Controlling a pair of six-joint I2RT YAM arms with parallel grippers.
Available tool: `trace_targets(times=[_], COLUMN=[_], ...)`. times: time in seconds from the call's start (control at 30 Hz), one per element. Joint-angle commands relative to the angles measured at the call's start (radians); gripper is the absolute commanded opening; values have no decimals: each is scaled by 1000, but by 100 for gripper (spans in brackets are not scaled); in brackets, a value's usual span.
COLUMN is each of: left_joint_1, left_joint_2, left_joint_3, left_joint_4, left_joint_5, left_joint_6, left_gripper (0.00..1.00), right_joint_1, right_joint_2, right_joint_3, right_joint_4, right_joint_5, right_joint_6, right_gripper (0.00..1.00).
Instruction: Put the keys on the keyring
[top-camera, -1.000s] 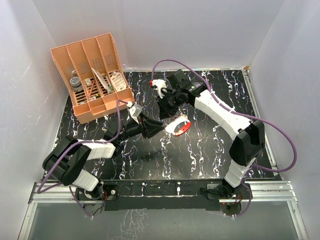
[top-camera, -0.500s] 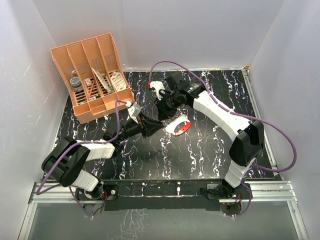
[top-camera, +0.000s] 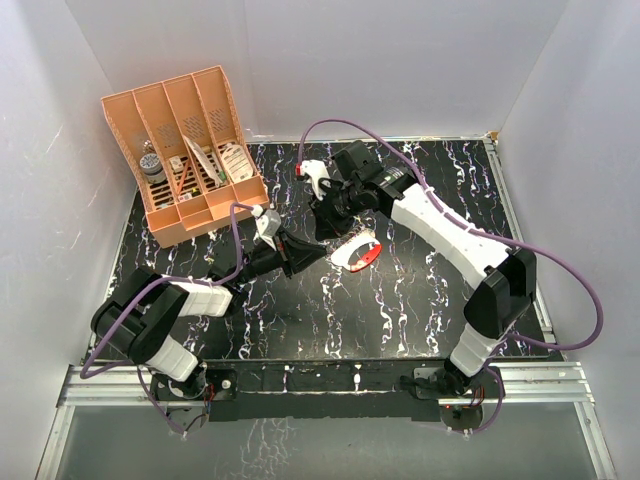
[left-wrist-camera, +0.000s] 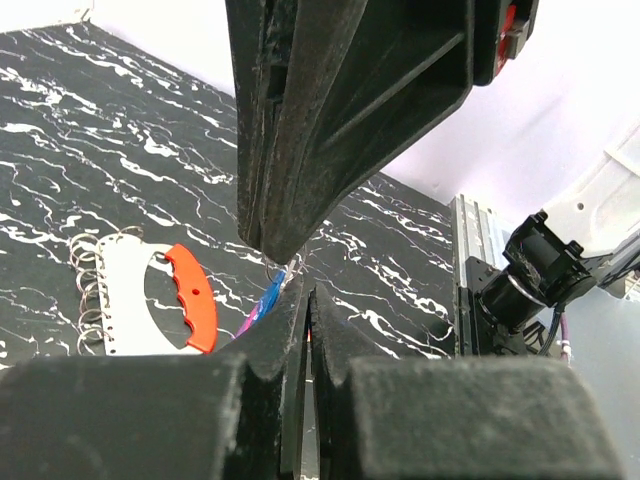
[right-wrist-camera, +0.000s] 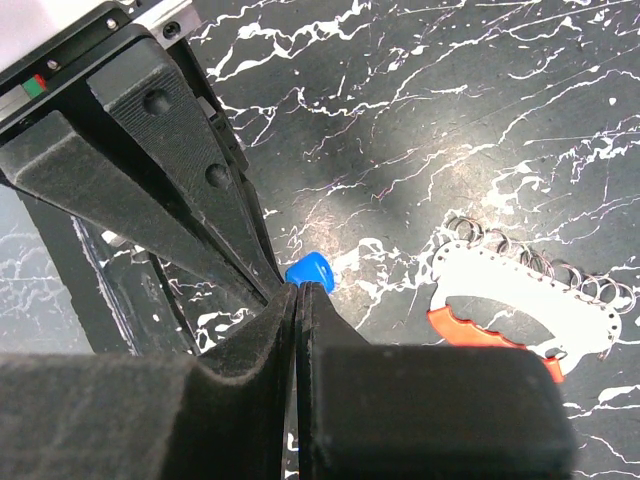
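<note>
Near edge, left side: the left arm reaches away from its base across the black, white-veined marble-look table (top-camera: 400, 310). It stops just short of the keyring.

Left gripper (left-wrist-camera: 308, 298): fingers pressed together, no gap showing. Tips are well above the table, just left of the keyring, nose to nose with the other tool.

Right gripper (right-wrist-camera: 298, 292): also pressed together. It comes down steeply from the far side of the keyring onto the same spot, so the two pairs of tips all but touch.

Small key with a bright blue plastic head (right-wrist-camera: 308, 270): it sits at that meeting point, just left of the keyring and apart from it. The blue head pokes out past the right tips, so I judge the right gripper pinches the key by its shank. From the left wrist a blue sliver runs beside the left tips; whether they grip it I cannot tell. It looks like a hand-over or a re-grip, to turn the key's hole toward the ring.

D-shaped keyring (left-wrist-camera: 192, 300): flat on the table, nothing holding it. One side is a ribbed red plastic grip, the other a pale curved band punched with a row of holes. Small wire split rings hang along the pale edge. No key on it yet.

Far left of the keyring: a peach-orange plastic slotted desk organiser (top-camera: 222, 100) against the wall, with small odds and ends in it.
</note>
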Motion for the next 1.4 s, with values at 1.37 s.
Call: trace_targets(times=[1.37], left_joint_1=[10], left_joint_2=[-59], left_joint_3=[-30], left_joint_4=[112], left_joint_5=[-33], left_joint_6=[20], left_gripper=[0], right_joint_1=[15], right_joint_2=[-65], right_joint_3=[-22], right_joint_4=[78], right_joint_5=[-53], right_joint_6=[-13], right_gripper=[0])
